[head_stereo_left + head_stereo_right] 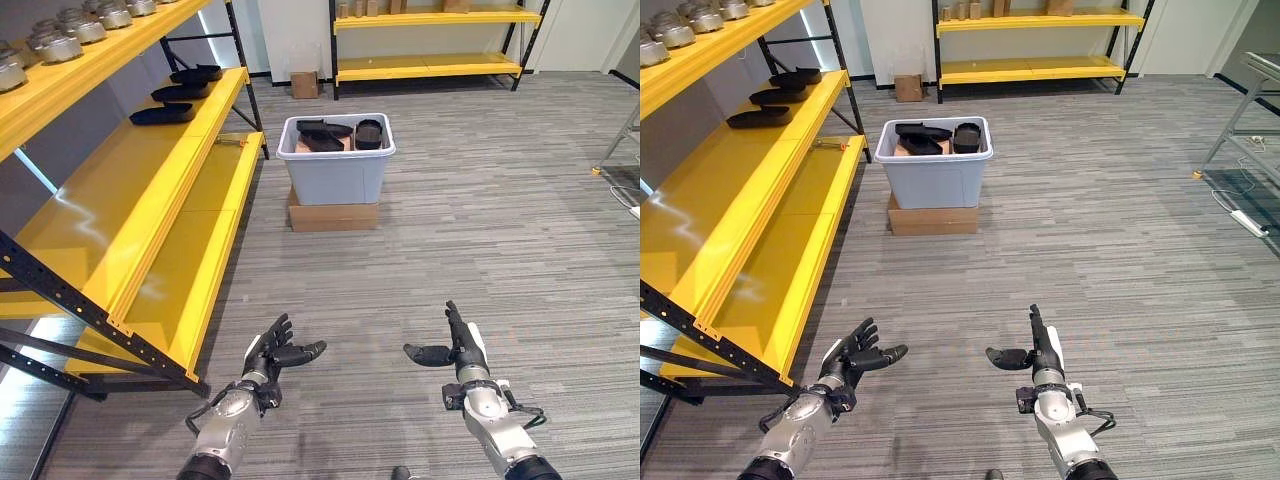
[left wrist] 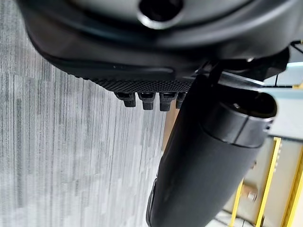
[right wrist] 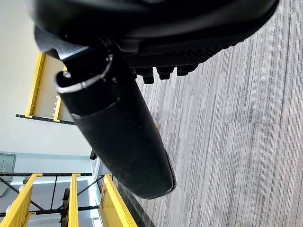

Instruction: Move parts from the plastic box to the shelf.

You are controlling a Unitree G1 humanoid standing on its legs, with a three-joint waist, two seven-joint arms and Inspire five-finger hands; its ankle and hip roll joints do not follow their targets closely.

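While both arms hang low over the grey floor (image 1: pixel 480 230), the left hand (image 1: pixel 272 352) and the right hand (image 1: pixel 458 345) hold nothing; the fingers (image 1: pixel 280 326) of each are straight and loosely spread, thumbs pointing inward toward one another. Just to the left stands the yellow shelf (image 1: pixel 150 215), its lower boards bare close by. Farther along its middle board lie three dark parts (image 1: pixel 178 95), well apart from the hands. Ahead, well beyond both hands, the plastic box (image 1: pixel 336 158) sits on a flat cardboard box (image 1: pixel 333 214), and inside it rest the parts (image 1: pixel 338 133) still to be moved.

Those parts look black, flat and elongated, a few overlapping, with one rounder piece at the right side of the box. Because they lie piled together, a grab could catch two at once or let one slip, I judge. The box stands raised on cardboard, so a push against its rim might shift it. Walking forward close to the shelf also risks knocking the left arm on its black frame (image 1: pixel 60 290).
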